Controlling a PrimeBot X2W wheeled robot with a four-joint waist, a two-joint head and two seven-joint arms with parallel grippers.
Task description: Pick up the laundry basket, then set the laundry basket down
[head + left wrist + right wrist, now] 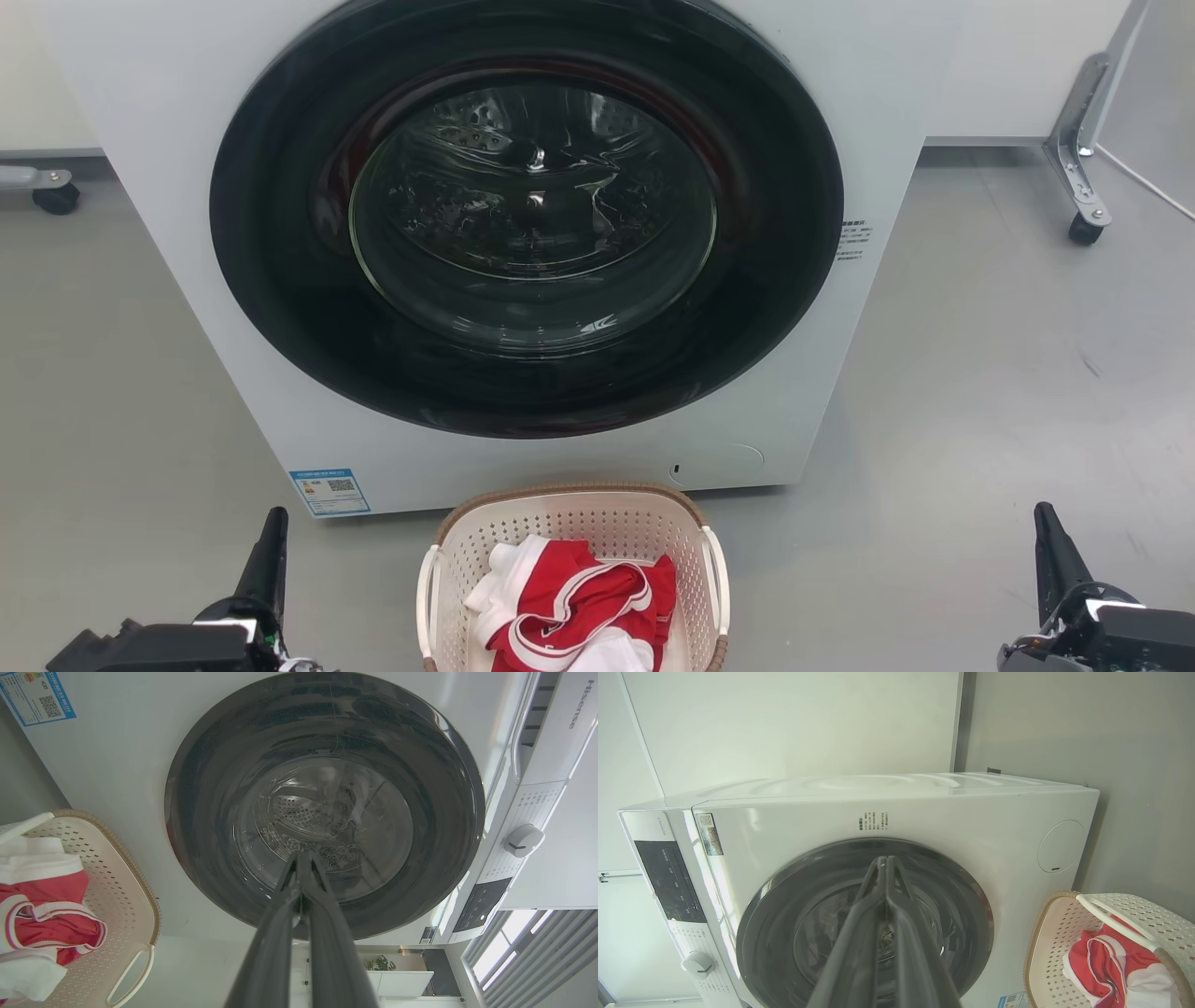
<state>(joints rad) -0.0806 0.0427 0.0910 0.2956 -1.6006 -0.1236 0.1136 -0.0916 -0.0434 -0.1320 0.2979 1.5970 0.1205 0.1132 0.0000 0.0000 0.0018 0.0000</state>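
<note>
**Between left end effector and right end effector: laundry basket on floor**

Both end effectors are narrow, fingers together, empty. The basket lies inboard of each, nearer the left. Its long axis seems to run ahead toward the washing machine, though the near end is cropped. Its side handles face outward, and open floor flanks both.
</note>
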